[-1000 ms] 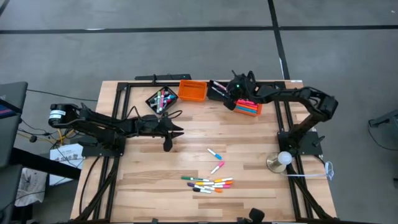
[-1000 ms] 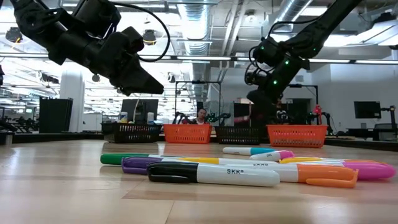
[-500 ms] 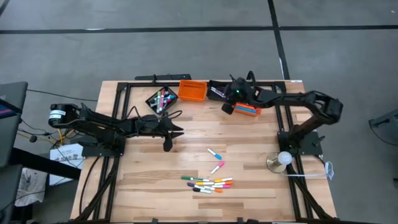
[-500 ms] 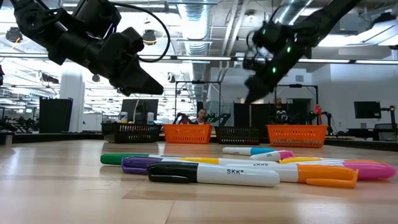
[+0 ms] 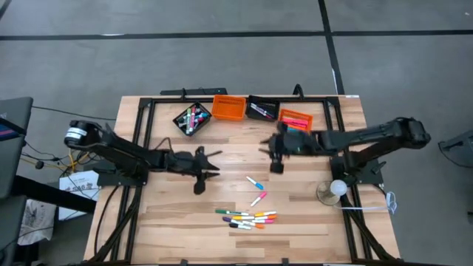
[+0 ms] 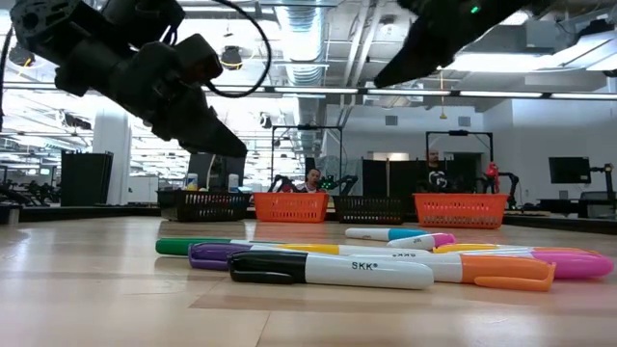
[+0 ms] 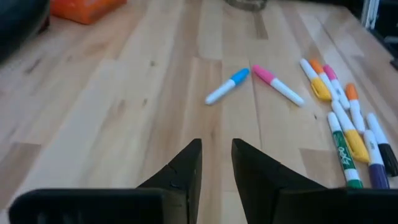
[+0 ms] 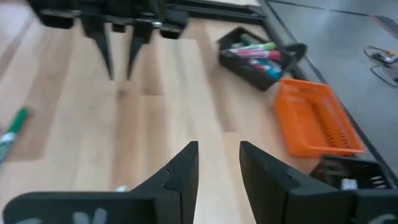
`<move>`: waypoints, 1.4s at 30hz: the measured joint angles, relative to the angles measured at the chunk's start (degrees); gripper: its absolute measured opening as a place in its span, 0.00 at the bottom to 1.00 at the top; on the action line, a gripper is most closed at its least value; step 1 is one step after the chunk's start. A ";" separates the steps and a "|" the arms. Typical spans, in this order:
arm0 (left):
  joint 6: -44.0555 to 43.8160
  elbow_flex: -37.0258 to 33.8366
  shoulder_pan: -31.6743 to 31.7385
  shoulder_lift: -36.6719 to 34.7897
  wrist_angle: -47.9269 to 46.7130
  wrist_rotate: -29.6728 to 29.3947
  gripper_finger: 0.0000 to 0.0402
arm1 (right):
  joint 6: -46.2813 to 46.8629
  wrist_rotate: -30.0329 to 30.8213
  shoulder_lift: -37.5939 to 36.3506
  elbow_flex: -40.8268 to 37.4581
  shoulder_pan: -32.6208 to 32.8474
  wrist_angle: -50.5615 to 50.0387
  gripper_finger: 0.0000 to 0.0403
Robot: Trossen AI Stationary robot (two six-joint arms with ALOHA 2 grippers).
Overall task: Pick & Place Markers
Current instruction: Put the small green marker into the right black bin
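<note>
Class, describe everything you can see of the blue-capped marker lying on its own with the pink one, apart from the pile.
The blue-capped marker is a short, thin stick with a white barrel and a bright blue cap, seemingly plastic. It lies flat on the wooden table, cap end angled toward the pink-capped marker without touching it. Nothing holds it; the left gripper hovers short of it, fingers open.

Black-capped marker (image 6: pixel 328 270) barrel: "SKK" (probably; small print).

We see a wooden counter (image 5: pixel 185 214) with four small bins along its far edge: a black bin (image 5: pixel 191 118), an orange bin (image 5: pixel 229 108), another black bin (image 5: pixel 262 109) and another orange bin (image 5: pixel 295 119)
</note>
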 joint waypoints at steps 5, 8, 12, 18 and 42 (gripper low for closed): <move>-2.04 3.96 -4.06 7.74 0.01 -1.02 0.22 | 4.04 9.02 1.90 0.00 10.86 -1.84 0.27; -2.86 6.08 -5.91 11.46 -1.18 -1.17 0.22 | 6.55 15.00 3.20 0.00 15.72 -2.03 0.27; -4.38 8.50 -9.19 13.89 -3.58 -1.50 0.22 | 9.93 19.91 3.72 0.00 20.72 -2.12 0.27; -4.42 10.42 -15.26 15.07 -5.28 -8.66 0.22 | 14.12 22.72 3.69 0.00 26.02 -1.89 0.27; -8.33 11.77 -23.00 16.27 -5.97 -10.88 0.22 | 26.37 28.64 3.69 0.00 34.71 -2.85 0.27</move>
